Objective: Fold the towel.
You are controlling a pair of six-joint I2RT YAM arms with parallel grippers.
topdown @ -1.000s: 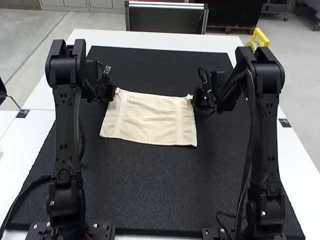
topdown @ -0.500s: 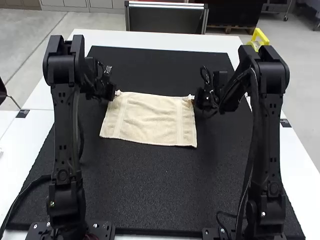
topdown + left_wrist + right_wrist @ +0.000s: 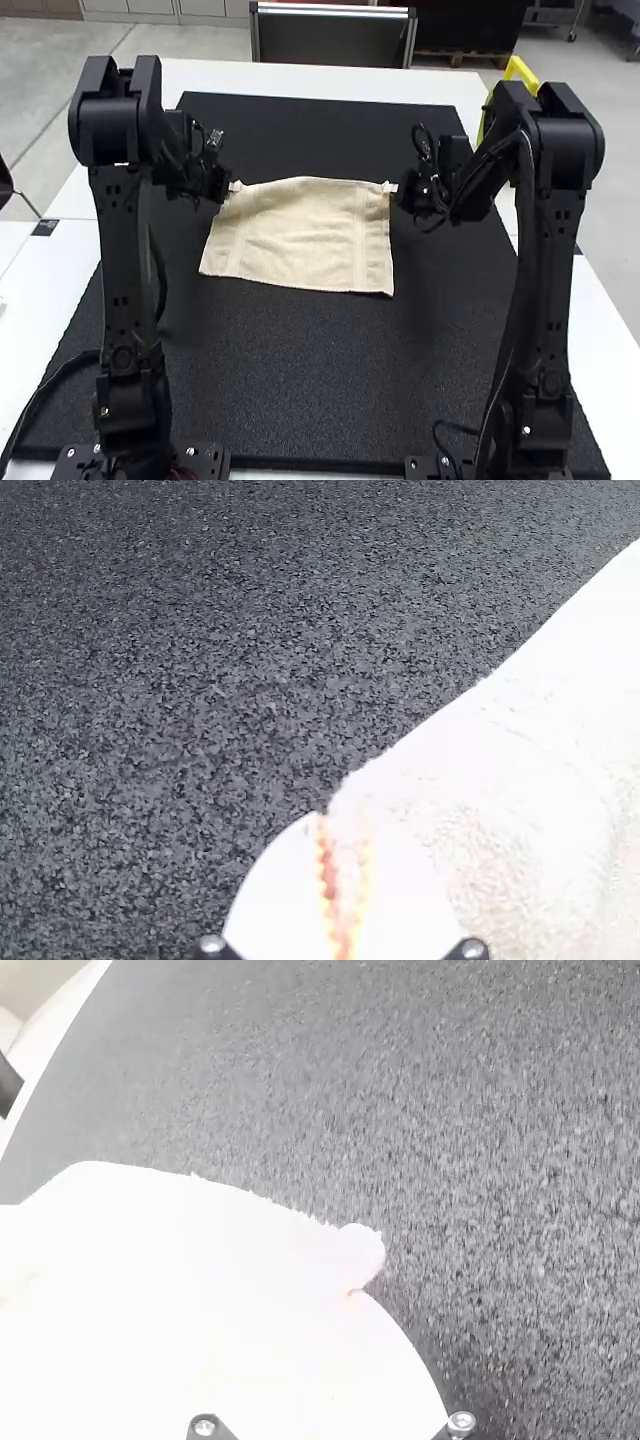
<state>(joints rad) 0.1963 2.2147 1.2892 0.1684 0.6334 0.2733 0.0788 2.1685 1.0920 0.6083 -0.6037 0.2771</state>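
White tabletop (image 3: pixel 30 280), its margins showing around a large black mat (image 3: pixel 300 400) with a finely speckled surface. Two black robot arms stand at the near side: the left arm (image 3: pixel 125 270) at left, the right arm (image 3: pixel 545 270) at right, both bent inward at about the towel's far edge.

Between them, on the middle of the mat and slightly left, is a cream terry towel (image 3: pixel 295 240), spread wide from left to right. A smoother woven band runs near each short side. The near edge lies on the mat, fairly straight; the far edge bows up gently between its two corners, and soft ripples cross the middle.

The left tool (image 3: pixel 232 187) is closed on the towel's far left corner. In the left wrist view, its ribbed orange pads (image 3: pixel 326 885) stand close together with cloth pinched between them.

The right tool (image 3: pixel 393 188) is closed on the far right corner; glare hides most of its fingers in the right wrist view, where a small rounded bit of cloth pokes out at the tip.

Smallest is a dark patch (image 3: pixel 43 228) on the white margin, far left.
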